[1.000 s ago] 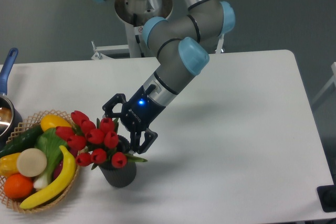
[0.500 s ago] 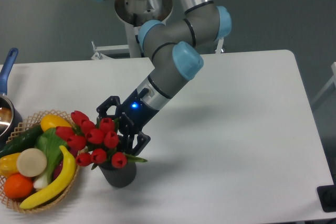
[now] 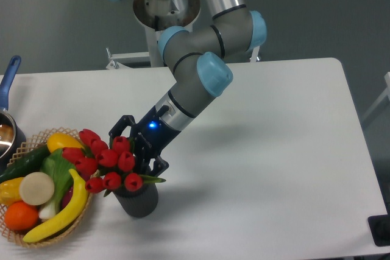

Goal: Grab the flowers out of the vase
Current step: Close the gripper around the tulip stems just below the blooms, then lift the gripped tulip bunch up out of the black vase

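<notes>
We take the dark grey vase (image 3: 139,200) as our landmark; it stands upright on the white worktop (image 3: 262,150), near the front edge. The red tulips (image 3: 107,162) sit in its mouth, their buds spreading up and to the left of the vase, with a green leaf poking out to the right just above the rim. The tool (image 3: 137,150) is directly above the vase, pressed in among the back of the bunch; its black fingers (image 3: 121,127) show on either side of the upper buds, and a blue light glows on the wrist just behind them. The fingers appear spread, with tulips between them, but the buds hide the tips, so we cannot tell whether the tool has closed on the stems or only surrounds them. The arm (image 3: 201,71) slopes up and to the right from the vase toward its base at the back of the worktop.

Just left of the vase is a woven basket (image 3: 24,238) holding produce: a yellow banana (image 3: 64,208) nearest the vase, an orange (image 3: 21,215), a pale round onion (image 3: 36,188), a dark green cucumber (image 3: 21,162), leafy greens (image 3: 58,165) and a yellow pepper (image 3: 61,141). Farther left of the vase, at the worktop's edge, a pot (image 3: 7,132) with a blue handle is partly cut off by the frame.
</notes>
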Available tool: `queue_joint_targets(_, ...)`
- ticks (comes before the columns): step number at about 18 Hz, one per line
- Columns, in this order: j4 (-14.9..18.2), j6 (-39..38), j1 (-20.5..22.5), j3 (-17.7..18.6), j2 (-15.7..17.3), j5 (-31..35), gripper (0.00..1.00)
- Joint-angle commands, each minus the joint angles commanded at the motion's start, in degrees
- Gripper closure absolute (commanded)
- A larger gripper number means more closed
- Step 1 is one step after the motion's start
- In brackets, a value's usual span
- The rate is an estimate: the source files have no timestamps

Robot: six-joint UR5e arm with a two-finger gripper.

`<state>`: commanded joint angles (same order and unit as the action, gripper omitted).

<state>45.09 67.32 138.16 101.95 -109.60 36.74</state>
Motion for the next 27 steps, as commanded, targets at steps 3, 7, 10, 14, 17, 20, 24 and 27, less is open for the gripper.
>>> queue_joint_targets(3, 0.0, 0.0, 0.0, -0.1, -0.1, 0.0, 0.55)
queue_joint_targets(7, 0.0, 0.0, 0.4, -0.4, 0.1, -0.1, 0.57)
queue_joint_targets(10, 0.0, -0.1, 0.7, -0.9, 0.3, -0.2, 0.57)
queue_joint_targets(14, 0.1, -0.6, 1.3, -1.2, 0.8, -1.1, 0.57)
queue_joint_targets(17, 0.1, -2.5, 1.2, -1.0, 2.0, -1.8, 0.57)
queue_joint_targets(20, 0.1, -4.0, 1.3, -1.6, 3.2, -2.2, 0.57)
queue_joint_targets(24, 0.1, -6.2, 1.3, -2.2, 4.3, -3.0, 0.57)
queue_joint_targets(27, 0.1, -8.1, 1.3, -3.2, 4.7, -5.0, 0.57)
